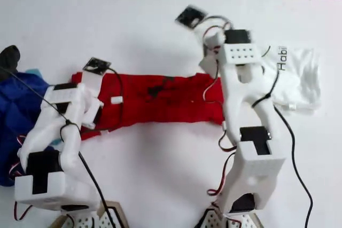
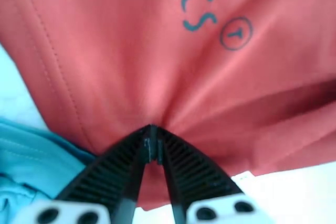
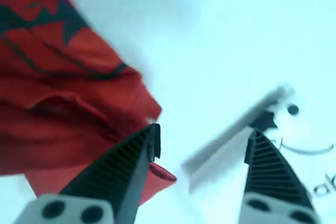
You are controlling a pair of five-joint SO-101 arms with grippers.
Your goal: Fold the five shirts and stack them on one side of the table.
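One red shirt (image 1: pixel 171 108) with dark lettering (image 2: pixel 202 3) sits pinched between left fingers (image 2: pixel 121 166).

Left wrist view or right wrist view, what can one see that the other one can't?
Left wrist view: the left gripper is shut, pinching a fold of the red shirt, with a light blue cloth tucked beside it. Right wrist view: the right gripper is open with nothing between its fingers, at the shirt's edge. Both: the same red shirt lying on the white table.
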